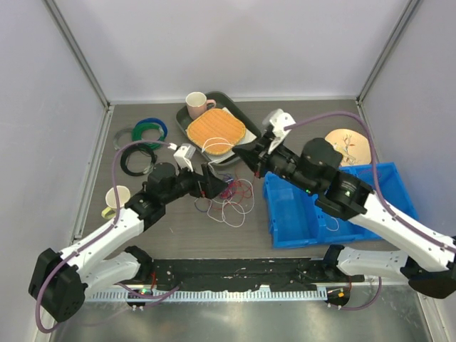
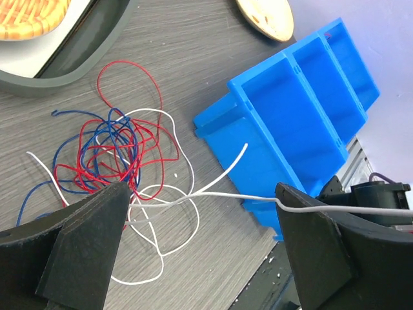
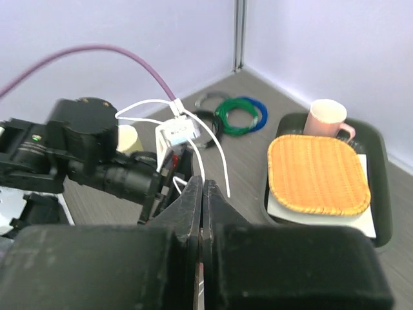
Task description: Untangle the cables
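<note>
Your right end effector (image 3: pixel 204 184) is pinching a thin white cable strand (image 3: pixel 222 161); left end effector (image 2: pixel 201 190) is hanging wide open over the red-blue-white cable tangle (image 2: pixel 106 152) on the grey tabletop (image 2: pixel 213 77). Yanking's prob cinching knots, dragging whole bundle.

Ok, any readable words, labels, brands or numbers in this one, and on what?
None readable in any view.
Wooden disc: faint marks, too small to tell if they are writing.
White module on the left arm: no legible label.
Blue bin, pink cup, tray, cables: no print or tags visible.
</note>
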You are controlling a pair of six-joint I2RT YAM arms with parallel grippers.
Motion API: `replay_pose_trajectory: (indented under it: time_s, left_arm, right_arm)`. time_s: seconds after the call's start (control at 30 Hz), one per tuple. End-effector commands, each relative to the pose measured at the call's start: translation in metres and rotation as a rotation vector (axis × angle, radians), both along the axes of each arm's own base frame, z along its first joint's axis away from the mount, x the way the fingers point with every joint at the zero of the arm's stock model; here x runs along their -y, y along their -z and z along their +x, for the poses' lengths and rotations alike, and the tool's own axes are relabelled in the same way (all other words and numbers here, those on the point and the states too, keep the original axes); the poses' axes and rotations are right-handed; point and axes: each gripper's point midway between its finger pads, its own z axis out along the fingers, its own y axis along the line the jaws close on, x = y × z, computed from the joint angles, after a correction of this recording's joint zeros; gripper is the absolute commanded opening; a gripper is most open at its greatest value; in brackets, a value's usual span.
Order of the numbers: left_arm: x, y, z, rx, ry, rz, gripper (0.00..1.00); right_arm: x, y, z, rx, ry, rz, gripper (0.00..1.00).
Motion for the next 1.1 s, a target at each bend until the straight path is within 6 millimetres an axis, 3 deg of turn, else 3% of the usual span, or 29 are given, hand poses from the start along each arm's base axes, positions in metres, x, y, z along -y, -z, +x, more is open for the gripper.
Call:
replay_pose_trajectory:
  time_s: [0.0, 0.1, 0.17, 0.33, 0.47, 0.57, 0.63, 0.8, 1.07]
  left_arm:
    - [0.011, -0.019, 0.014, 0.059, 0.004, -0.022, 1.0]
    - [0.013, -0.004, 0.024, 0.01, -0.035, -0.01, 0.92]
    - [0.019, 0.003, 0.023, -0.019, -0.009, -0.005, 0.95]
    - [0.028, 0.005, 0.014, -0.02, 0.044, -0.009, 1.0]
    - [0.02, 0.008, 0.013, -0.019, 0.007, 0.003, 1.0]
    - [0.014, 0.011, 0.012, -0.034, -0.015, 0.02, 1.0]
    - [0.011, 0.016, 0.011, -0.055, -0.031, 0.034, 1.0]
    - [0.006, 0.026, 0.009, -0.1, -0.054, 0.067, 1.0]
    - [-0.001, 0.04, 0.014, -0.162, -0.112, 0.12, 1.0]
  right_arm:
    - [0.032, -0.056, -0.006, 0.139, 0.074, 0.192, 0.01]
    - [0.071, -0.06, 0.014, 0.152, 0.294, 0.185, 0.01]
    - [0.105, -0.061, 0.03, 0.14, 0.494, 0.183, 0.01]
    - [0.167, -0.055, 0.049, 0.144, 0.872, 0.111, 0.01]
    - [0.186, -0.054, 0.045, 0.141, 0.933, 0.096, 0.01]
    - [0.219, -0.05, 0.038, 0.105, 1.089, 0.096, 0.01]
    - [0.237, -0.042, 0.034, 0.082, 1.188, 0.116, 0.01]
    - [0.257, -0.012, 0.027, 0.049, 1.296, 0.089, 0.01]
    - [0.32, 0.013, -0.007, -0.02, 1.623, 0.082, 0.01]
